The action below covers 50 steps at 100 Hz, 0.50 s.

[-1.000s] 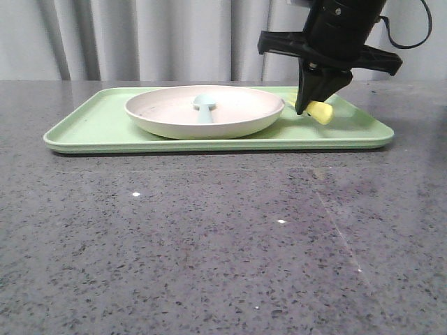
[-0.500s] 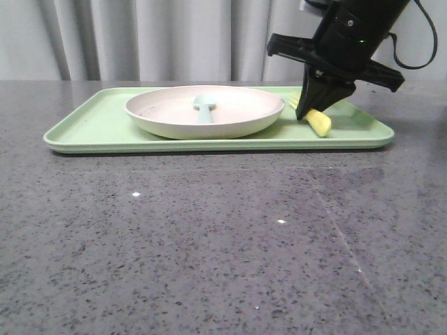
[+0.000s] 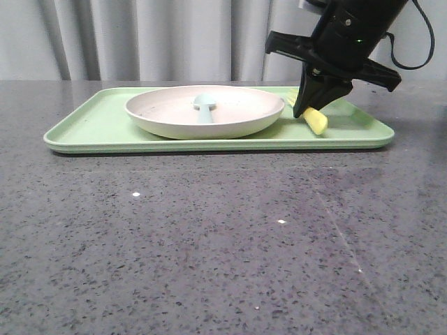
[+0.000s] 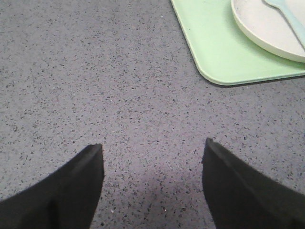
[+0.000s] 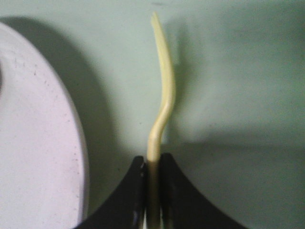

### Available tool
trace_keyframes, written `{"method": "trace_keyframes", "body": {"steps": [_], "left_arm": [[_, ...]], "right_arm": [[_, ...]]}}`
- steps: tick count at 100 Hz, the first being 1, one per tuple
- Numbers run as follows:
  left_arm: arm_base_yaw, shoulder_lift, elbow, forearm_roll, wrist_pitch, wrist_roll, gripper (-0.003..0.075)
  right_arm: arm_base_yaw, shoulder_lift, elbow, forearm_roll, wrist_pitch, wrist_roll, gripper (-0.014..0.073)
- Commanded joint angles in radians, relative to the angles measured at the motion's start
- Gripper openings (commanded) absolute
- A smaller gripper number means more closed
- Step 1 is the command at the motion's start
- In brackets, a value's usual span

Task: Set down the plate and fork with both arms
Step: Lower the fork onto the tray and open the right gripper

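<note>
The fork (image 3: pixel 316 119) sits pinched by its handle in the right gripper (image 3: pixel 307 110), tines pointing far, just right of the plate (image 3: pixel 204 110), while the left gripper (image 4: pixel 151 181) hangs open.

A light green rectangular tray (image 3: pixel 105 125) is lying flat on a dark grey speckled tabletop (image 3: pixel 209 237), toward the far side; one rounded corner of it is showing in the left wrist view (image 4: pixel 214 57). A pale blue rounded utensil (image 3: pixel 204 106) is resting left of the tray's centre. Pale grey pleated curtains (image 3: pixel 140 38) are hanging behind the table.
</note>
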<state>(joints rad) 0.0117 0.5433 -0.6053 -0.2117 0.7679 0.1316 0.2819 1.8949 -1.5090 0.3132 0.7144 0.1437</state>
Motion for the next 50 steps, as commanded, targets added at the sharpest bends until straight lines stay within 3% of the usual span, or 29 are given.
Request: {"method": "trace_keyframes", "body": {"steps": [1, 50], "left_arm": [[0.003, 0.002, -0.025, -0.018, -0.069, -0.007, 0.0441], [0.003, 0.002, -0.025, -0.018, -0.069, -0.007, 0.0441]], "right_arm": [[-0.008, -0.061, -0.021, 0.018, -0.042, -0.015, -0.0013], [-0.008, -0.061, -0.021, 0.017, -0.039, -0.016, 0.0064]]}}
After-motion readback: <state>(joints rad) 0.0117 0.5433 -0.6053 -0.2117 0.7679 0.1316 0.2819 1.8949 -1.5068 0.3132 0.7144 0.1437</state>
